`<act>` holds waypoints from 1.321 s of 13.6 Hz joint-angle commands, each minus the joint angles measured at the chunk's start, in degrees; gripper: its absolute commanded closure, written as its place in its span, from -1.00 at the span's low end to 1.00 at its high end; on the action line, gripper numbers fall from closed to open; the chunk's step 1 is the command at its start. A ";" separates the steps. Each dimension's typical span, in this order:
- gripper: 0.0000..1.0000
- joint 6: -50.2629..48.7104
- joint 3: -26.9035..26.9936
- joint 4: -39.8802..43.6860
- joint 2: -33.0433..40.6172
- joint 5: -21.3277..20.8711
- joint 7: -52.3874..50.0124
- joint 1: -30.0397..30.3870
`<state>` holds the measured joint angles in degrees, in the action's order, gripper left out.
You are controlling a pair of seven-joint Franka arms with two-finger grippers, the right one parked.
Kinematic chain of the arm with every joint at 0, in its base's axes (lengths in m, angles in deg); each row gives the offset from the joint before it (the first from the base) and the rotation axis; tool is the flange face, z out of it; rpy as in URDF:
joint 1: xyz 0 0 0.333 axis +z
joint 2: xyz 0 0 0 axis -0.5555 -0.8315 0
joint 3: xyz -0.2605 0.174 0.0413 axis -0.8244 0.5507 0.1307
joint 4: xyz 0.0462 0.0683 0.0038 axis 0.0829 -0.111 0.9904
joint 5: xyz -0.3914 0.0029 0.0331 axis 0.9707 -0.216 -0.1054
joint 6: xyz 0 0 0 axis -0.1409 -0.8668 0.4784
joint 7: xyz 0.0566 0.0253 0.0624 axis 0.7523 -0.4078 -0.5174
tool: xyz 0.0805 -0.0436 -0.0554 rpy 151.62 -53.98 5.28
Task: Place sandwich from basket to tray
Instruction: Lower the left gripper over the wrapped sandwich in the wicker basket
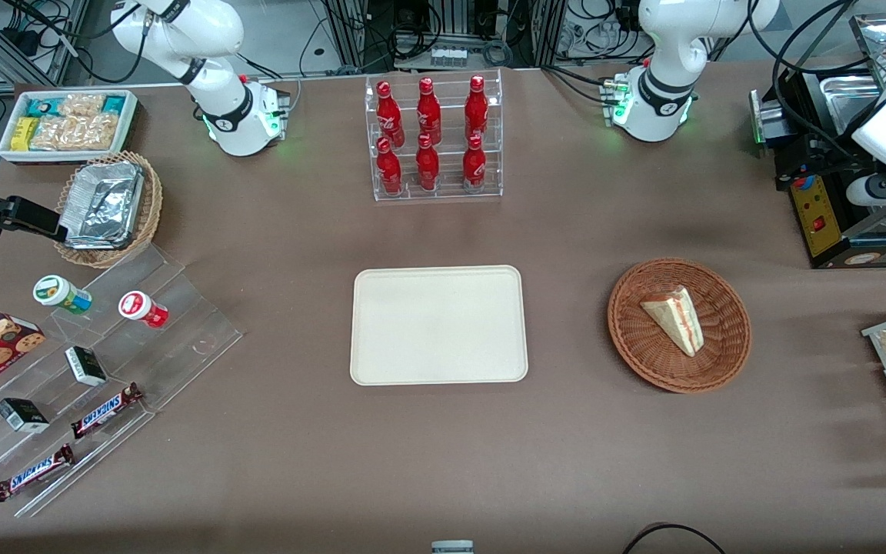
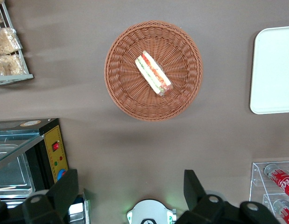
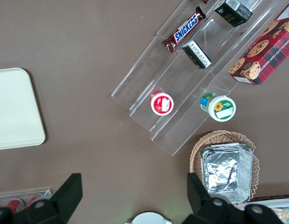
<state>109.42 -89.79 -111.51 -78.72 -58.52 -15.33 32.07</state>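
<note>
The left arm's black two-finger gripper [image 2: 128, 196] hangs high above the brown table [image 2: 88, 140], with its fingers spread wide apart and nothing between them. From this height its wrist camera looks straight down, so I judge this a waiting pose from which the arm can choose its approach.

The small triangular sandwich of pale white bread [image 2: 154, 73] is below the gripper and ahead of its fingertips, not yet under them. It lies inside the round reddish-brown woven wicker basket [image 2: 154, 70], near the middle of the bowl. The wedge lies with its cut face up, so the red, orange and green filling shows along the cut edge. In the front view its long axis runs diagonally, and the narrow tip [image 1: 649, 306] points away from the flat cream-white rectangular tray [image 1: 438, 324].

The tray lies well apart from the basket, sideways from the gripper, toward the parked arm's end of the table. Its surface is bare, probably to receive the sandwich.

For a good grasp, the fingers should probably close across the short width of the wedge.
</note>
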 commanded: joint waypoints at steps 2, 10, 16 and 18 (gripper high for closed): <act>-1.00 0.64 0.94 0.85 -0.69 0.61 0.76 -0.26; -1.00 15.72 1.30 -12.21 -5.09 -0.09 -9.41 -0.70; -1.00 39.45 1.03 -33.48 -1.50 0.87 -29.62 -1.06; -1.00 45.09 0.95 -36.85 -1.74 0.96 -34.38 -1.32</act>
<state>150.04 -89.00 -142.97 -83.86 -58.33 -45.42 31.29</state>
